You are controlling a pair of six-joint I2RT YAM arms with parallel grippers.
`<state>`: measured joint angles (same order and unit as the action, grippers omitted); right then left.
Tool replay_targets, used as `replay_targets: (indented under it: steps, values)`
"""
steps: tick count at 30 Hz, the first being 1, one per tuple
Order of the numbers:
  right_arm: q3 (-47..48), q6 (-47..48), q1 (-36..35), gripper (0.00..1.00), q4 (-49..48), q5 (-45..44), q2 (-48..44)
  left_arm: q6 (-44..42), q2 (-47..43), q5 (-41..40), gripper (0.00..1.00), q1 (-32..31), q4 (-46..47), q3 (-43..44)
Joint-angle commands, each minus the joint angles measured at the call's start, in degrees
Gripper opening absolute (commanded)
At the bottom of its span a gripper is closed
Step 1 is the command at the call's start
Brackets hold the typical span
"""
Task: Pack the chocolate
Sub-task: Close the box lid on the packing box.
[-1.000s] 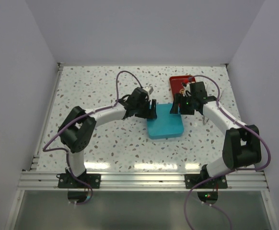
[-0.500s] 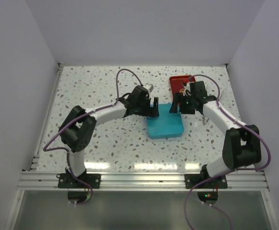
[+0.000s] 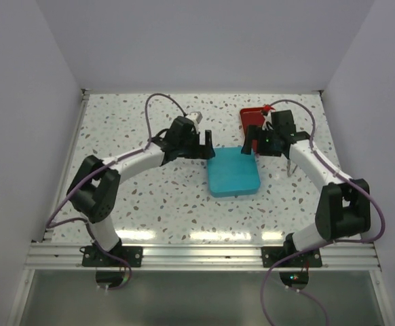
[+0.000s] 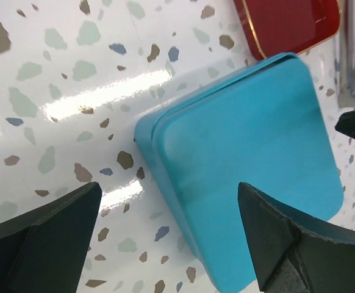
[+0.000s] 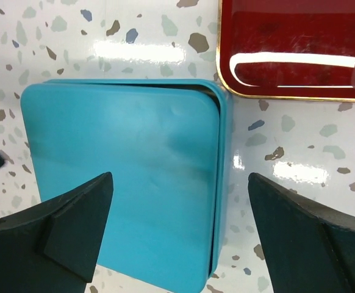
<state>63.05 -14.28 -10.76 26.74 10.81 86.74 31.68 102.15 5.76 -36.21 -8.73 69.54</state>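
Flanking the lidded teal box (image 3: 233, 171), both jaws spread wide, chocolate unseen.

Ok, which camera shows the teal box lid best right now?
Right wrist: the teal box takes up just under half the frame, lid on, edge seam clear. Left wrist shows it angled, partly behind the jaws; top external shows it whole but tiny.

This looks like a robotics lab test cell: plain pale walls (image 3: 204, 41) box in a speckled surface (image 3: 150, 204) at 9, 12 and 3 o'clock, while at 6 o'clock an aluminium rail (image 3: 204, 253) carries a left arm (image 3: 140, 160) and a right arm (image 3: 313, 166), bolted, trailing purple cables (image 3: 159, 96).
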Motion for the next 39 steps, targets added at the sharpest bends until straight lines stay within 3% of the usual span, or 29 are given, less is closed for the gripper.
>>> replay_targets:
  steps: [1, 9, 20, 26, 39]
  values:
    - [2.8, 0.5, 0.7, 0.96, 1.2, -2.4, -3.9, -2.2, -6.9, 0.0, 1.0, 1.6, 4.5, -1.1]
    - [3.1, 0.5, 2.9, 0.99, 1.5, -5.5, -9.7, -4.0, -15.4, -1.2, 1.0, 7.5, 3.6, -4.9]
    - [-2.9, -1.7, 17.3, 0.99, -3.5, -4.4, -17.7, -10.9, -24.9, -8.6, 1.0, 24.6, -2.8, -7.0]
    - [-4.8, -2.9, 19.8, 0.99, -6.7, -5.3, -21.6, -15.9, -28.4, -14.2, 1.0, 25.4, -4.6, -7.1]
    - [-7.9, -2.9, 20.1, 0.99, -10.1, -9.5, -27.4, -18.2, -33.3, -14.7, 1.0, 25.4, -3.0, -7.8]
